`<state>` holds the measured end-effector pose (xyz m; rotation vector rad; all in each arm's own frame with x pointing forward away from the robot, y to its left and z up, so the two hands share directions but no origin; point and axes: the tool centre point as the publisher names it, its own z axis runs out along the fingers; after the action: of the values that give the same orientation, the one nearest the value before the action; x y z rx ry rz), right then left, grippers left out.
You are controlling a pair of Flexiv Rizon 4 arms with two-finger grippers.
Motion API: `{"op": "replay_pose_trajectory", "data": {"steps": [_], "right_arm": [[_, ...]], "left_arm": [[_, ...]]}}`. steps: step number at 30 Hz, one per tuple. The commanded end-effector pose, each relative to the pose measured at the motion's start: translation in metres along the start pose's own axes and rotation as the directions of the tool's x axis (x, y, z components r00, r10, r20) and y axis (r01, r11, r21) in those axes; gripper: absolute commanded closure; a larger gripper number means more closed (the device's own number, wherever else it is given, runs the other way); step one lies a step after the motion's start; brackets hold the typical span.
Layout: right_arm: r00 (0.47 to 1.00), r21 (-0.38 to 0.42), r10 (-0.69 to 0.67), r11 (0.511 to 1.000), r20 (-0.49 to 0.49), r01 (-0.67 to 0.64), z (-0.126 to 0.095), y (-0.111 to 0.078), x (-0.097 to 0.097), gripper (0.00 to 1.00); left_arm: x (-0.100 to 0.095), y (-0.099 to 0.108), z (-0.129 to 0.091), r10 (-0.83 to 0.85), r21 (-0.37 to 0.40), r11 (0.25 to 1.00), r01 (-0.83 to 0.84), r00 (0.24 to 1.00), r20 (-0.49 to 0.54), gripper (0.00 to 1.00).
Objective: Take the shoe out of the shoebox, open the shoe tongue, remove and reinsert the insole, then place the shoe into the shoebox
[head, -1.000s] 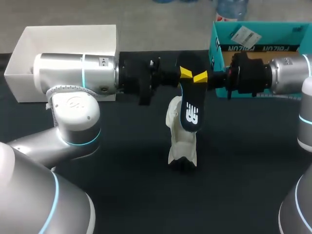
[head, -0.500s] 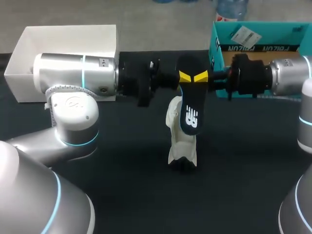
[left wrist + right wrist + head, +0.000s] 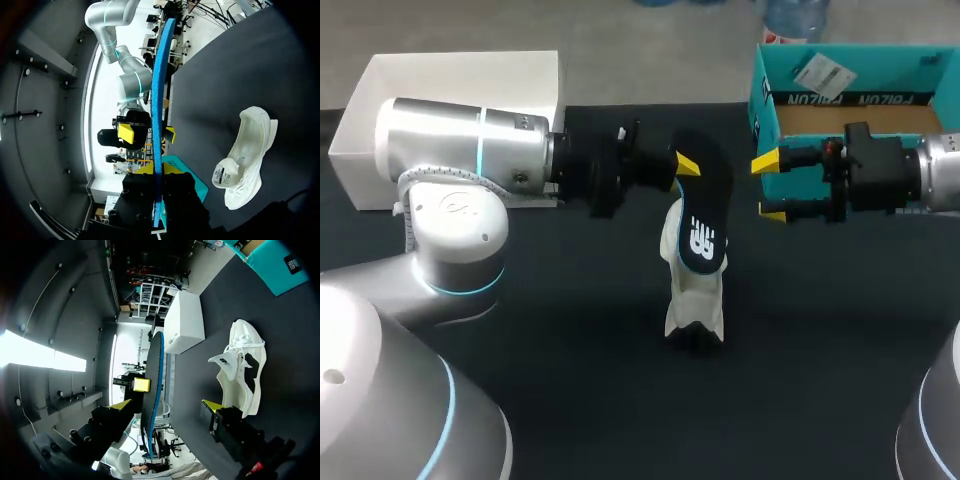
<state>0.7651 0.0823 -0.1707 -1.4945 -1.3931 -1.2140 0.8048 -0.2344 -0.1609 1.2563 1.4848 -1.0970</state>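
Note:
A white shoe (image 3: 692, 290) stands on the black table with its tongue pulled open. Above it hangs the black insole (image 3: 705, 215), held at its upper end by my left gripper (image 3: 680, 165), which is shut on it. The left wrist view shows the insole (image 3: 159, 100) edge-on, blue, clamped in my left gripper (image 3: 159, 172), with the shoe (image 3: 245, 160) below. My right gripper (image 3: 768, 186) stands open just right of the insole, touching nothing. In the right wrist view my right gripper (image 3: 165, 405) is wide open, the insole (image 3: 154, 390) ahead of it and the shoe (image 3: 240, 370) beyond.
The teal shoebox (image 3: 765, 100) stands at the back right, close behind my right gripper. A white box (image 3: 380, 110) sits at the back left behind my left arm. Bare black tabletop lies in front of the shoe.
My right gripper let go of the insole, opened wide and drew back to the right. My left gripper keeps the insole, which has shifted slightly left and lower over the shoe.

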Motion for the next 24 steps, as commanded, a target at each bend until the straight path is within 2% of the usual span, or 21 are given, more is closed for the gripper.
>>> {"op": "replay_pose_trajectory", "data": {"steps": [1,4,12,20,22,24], "right_arm": [[0.998,-0.031,0.008,1.0,0.062,-0.006,-0.034,-0.016,-0.003,0.0],[0.994,-0.071,0.011,0.997,0.107,-0.004,-0.05,-0.021,-0.007,0.0],[0.994,-0.071,0.011,0.997,0.107,-0.004,-0.05,-0.021,-0.007,0.0],[0.994,-0.071,0.011,0.997,0.107,-0.004,-0.05,-0.021,-0.007,0.0],[0.989,-0.04,0.013,0.999,0.149,-0.007,-0.057,-0.024,-0.014,0.0],[0.989,-0.013,0.008,1.0,0.145,-0.007,-0.069,-0.029,-0.015,0.0]], "left_arm": [[-0.002,-0.003,-0.005,-0.001,0.003,1.0,0.001,1.0,-0.01,1.0],[-0.005,-0.004,-0.006,0.0,0.006,1.0,0.0,1.0,-0.01,1.0],[-0.017,-0.012,-0.005,-0.003,0.019,1.0,0.003,1.0,0.001,1.0],[-0.018,-0.011,-0.008,-0.027,0.006,1.0,0.028,1.0,-0.008,1.0],[-0.019,-0.01,-0.009,-0.033,0.002,0.999,0.033,0.999,-0.013,1.0],[-0.019,-0.01,-0.01,-0.03,0.003,1.0,0.03,0.999,-0.021,1.0]]}}
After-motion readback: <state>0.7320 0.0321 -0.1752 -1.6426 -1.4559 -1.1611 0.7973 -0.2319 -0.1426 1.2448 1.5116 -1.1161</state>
